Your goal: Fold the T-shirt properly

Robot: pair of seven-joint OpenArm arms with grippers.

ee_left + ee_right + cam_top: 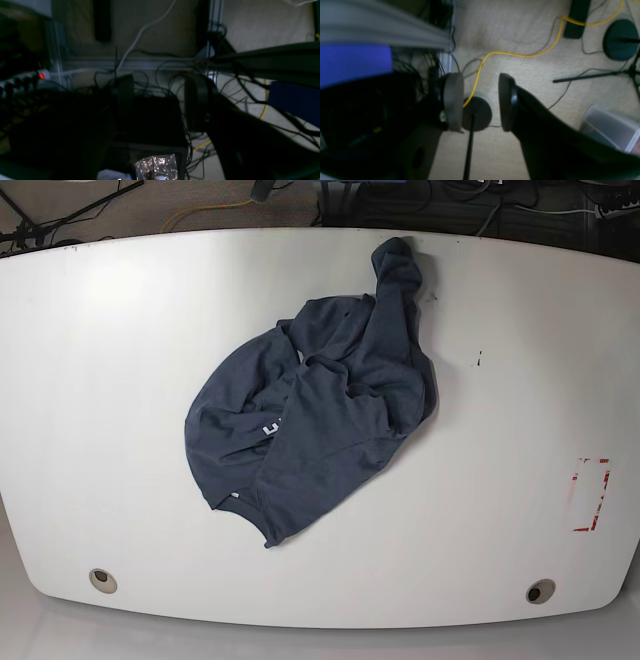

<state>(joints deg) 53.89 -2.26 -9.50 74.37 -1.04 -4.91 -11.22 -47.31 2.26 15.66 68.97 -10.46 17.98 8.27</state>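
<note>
The T-shirt point(320, 415) is seen in the base view lying crumpled in a heap near the middle of the white table point(100, 380), slightly towards the far edge. One part of it is drawn out in a twisted strip reaching towards the table's far edge, and a small patch of white lettering is exposed among the folds near the heap's centre. A red-marked rectangle point(592, 494) is found near the table's edge on that view's right, well apart from the garment. No arm is seen over the table in the base view.

The left gripper point(160, 100) is shown in the dim left wrist view, pointed out past the table at a carpeted floor strewn with dark cables point(240, 95). Its two fingers are held apart with a clear gap between them, and nothing is gripped. A lit red switch on a power strip point(41, 75) is visible at that view's left.

The right gripper point(481, 102) is likewise directed at the carpet, where a yellow cable point(520, 54) and a round black stand base point(477, 113) are seen through the gap. Its fingers are parted and empty. Neither gripper is in contact with the T-shirt.
</note>
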